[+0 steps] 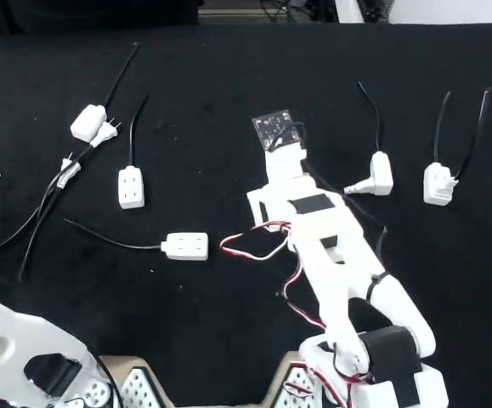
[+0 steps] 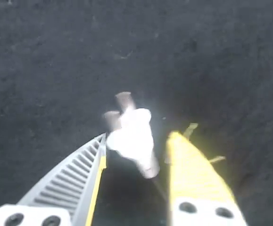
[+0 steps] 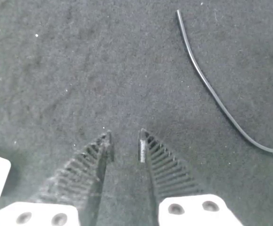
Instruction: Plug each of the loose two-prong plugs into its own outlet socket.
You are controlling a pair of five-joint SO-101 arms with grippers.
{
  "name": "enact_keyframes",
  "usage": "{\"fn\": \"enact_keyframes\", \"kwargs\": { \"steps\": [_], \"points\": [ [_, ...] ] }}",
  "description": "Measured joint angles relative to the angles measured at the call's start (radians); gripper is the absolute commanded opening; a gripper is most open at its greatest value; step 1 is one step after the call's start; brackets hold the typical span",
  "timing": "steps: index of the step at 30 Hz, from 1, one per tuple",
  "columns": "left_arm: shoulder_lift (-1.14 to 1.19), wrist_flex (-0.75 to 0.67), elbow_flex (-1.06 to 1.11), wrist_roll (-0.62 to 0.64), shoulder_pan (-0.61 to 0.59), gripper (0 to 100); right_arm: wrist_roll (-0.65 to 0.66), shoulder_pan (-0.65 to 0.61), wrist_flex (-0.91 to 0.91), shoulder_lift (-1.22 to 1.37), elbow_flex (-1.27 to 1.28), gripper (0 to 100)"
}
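Two arms [image 1: 339, 263] [image 1: 25, 348], two face-up outlet sockets [image 1: 131, 187] [image 1: 186, 246], one plug between open fingers, five more white cord-ends [image 1: 87, 123] [image 1: 107, 133] [image 1: 69, 170] [image 1: 379, 174] [image 1: 437, 184].

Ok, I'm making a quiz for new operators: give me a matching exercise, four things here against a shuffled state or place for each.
Things
1. left hand
2. right hand
3. outlet socket nearest the outstretched arm
4. plug on that arm's other side

States
A. empty, fingers slightly apart
B. lies flat, nothing plugged in
C. closing on a two-prong plug
D. cord end points toward the arm

Pairs: 1-C, 2-A, 3-B, 4-D
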Motion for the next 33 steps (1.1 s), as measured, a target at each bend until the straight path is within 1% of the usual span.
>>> {"fn": "enact_keyframes", "kwargs": {
  "steps": [2,4,8,10,14,20,22,26,30,33],
  "points": [
    [0.000,-0.032,0.000,0.018,0.009,5,0.000,0.000,0.000,0.000,0.000,7.7],
    [0.002,-0.054,0.000,0.026,0.018,3,0.000,0.000,0.000,0.000,0.000,7.7],
    [0.002,-0.048,0.000,0.026,0.025,3,0.000,0.000,0.000,0.000,0.000,7.7],
    [0.002,0.009,-0.015,0.026,0.025,3,0.000,0.000,0.000,0.000,0.000,7.7],
    [-0.029,0.176,-0.080,0.025,0.025,3,0.000,0.000,0.000,0.000,0.000,7.7],
    [-0.199,0.330,-0.210,-0.035,0.031,3,0.000,0.000,0.000,0.000,0.000,7.7],
    [-0.270,0.377,-0.236,-0.063,0.057,3,0.000,0.000,0.000,0.000,0.000,7.7],
    [-0.420,0.446,-0.250,-0.078,0.144,3,0.000,0.000,0.000,0.000,0.000,7.7],
    [-0.591,0.451,-0.253,-0.077,0.227,3,0.000,0.000,0.000,0.000,0.000,7.7],
    [-0.709,0.470,-0.253,-0.077,0.321,3,0.000,0.000,0.015,-0.011,0.000,7.7]
  ]
}}
